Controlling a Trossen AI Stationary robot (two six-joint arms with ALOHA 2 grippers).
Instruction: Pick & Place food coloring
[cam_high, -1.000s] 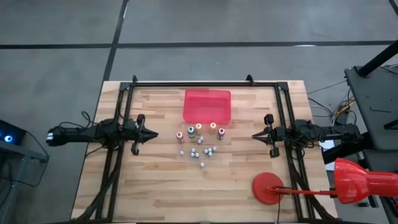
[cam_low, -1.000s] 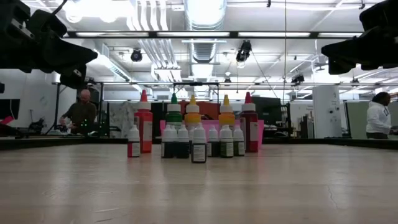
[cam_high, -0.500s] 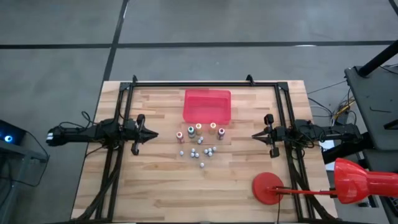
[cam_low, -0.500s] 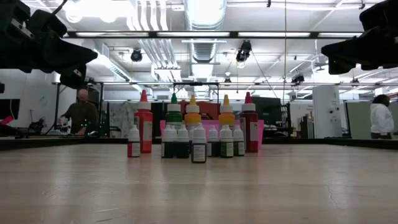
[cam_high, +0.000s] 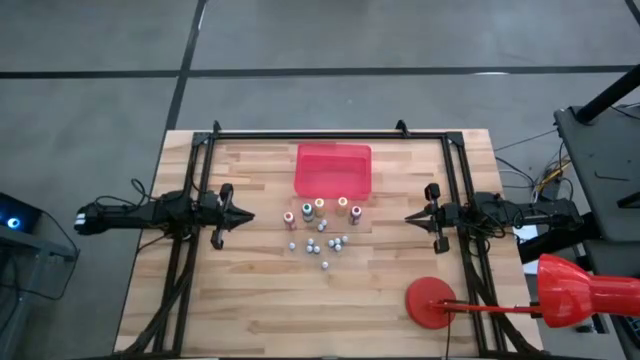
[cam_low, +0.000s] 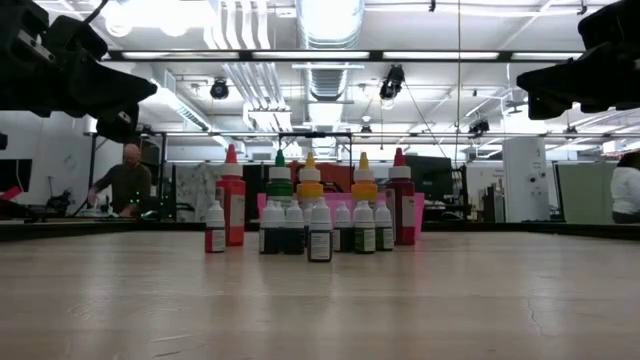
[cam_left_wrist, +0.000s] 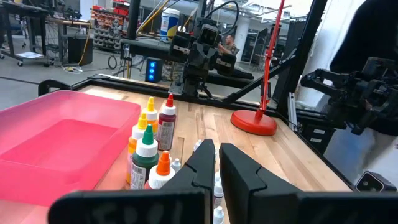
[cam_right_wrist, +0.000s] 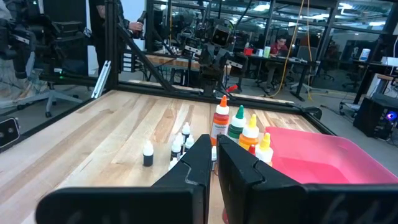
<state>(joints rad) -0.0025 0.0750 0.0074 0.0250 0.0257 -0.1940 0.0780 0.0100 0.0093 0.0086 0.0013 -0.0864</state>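
Left pincer (cam_high: 246, 216) clenched, empty, hovering above counter (cam_high: 250, 300). Right pincer (cam_high: 410, 217) clenched, empty, facing it. Food coloring bottles (cam_high: 322, 230) clustered upright on counter between both pincers, apart from each fingertip. Pink tray (cam_high: 333, 169) just beyond cluster, off line between pincers. Red stand base (cam_high: 431, 302) near right pincer.

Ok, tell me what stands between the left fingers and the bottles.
Nothing visible. Bare table lies between the left gripper and the bottles. The red tray sits just beyond them.
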